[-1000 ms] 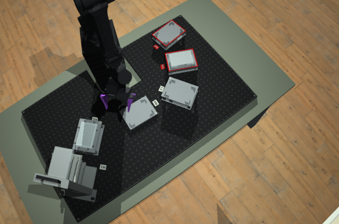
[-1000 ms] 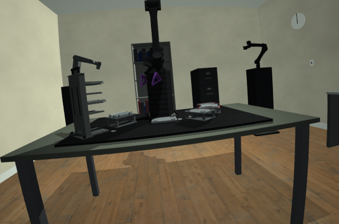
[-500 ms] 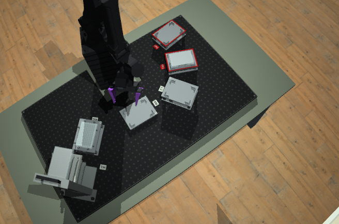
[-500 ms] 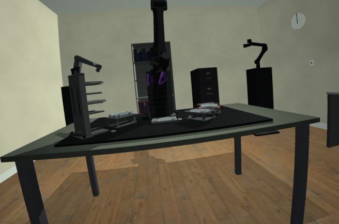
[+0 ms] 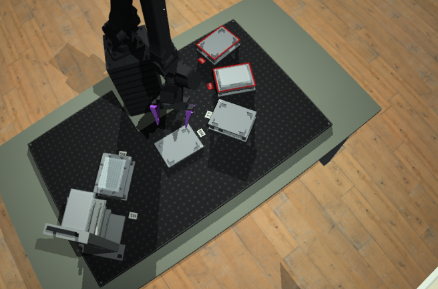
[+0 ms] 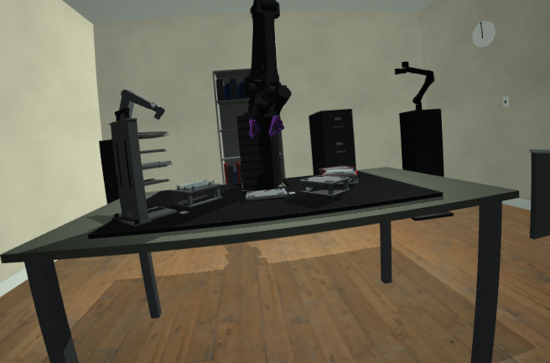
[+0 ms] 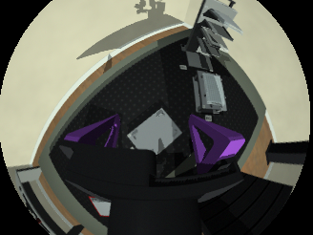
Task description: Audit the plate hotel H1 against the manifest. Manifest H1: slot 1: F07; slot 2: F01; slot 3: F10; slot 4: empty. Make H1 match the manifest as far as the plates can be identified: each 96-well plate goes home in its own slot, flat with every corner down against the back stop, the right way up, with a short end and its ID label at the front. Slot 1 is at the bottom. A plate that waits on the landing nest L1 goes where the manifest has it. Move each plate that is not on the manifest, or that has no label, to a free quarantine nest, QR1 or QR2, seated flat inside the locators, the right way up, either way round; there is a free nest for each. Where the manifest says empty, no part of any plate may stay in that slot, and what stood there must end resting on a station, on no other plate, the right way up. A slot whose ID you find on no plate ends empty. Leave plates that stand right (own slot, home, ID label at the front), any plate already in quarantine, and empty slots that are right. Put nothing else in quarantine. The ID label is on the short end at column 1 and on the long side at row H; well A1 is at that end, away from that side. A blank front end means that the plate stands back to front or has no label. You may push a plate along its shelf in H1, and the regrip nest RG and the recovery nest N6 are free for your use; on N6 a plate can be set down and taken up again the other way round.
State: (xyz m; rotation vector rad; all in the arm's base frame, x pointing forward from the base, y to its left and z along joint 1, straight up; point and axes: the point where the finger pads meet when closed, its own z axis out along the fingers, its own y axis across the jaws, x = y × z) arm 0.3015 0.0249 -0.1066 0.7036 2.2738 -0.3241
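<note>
Tool (image 5: 172, 116) hangs with fingers apart, empty; plate (image 5: 111, 172) lies lengthwise toward hotel (image 5: 85, 229).

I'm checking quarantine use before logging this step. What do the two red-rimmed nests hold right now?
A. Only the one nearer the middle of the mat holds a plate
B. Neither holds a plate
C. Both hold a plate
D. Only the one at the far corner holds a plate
A: in the top view, the nearer red-rimmed nest carries a pale plate, while the far red-rimmed nest shows only its bare grey face and corner locators.

Tool (image 5: 171, 116) wide open, pointing down.
</note>
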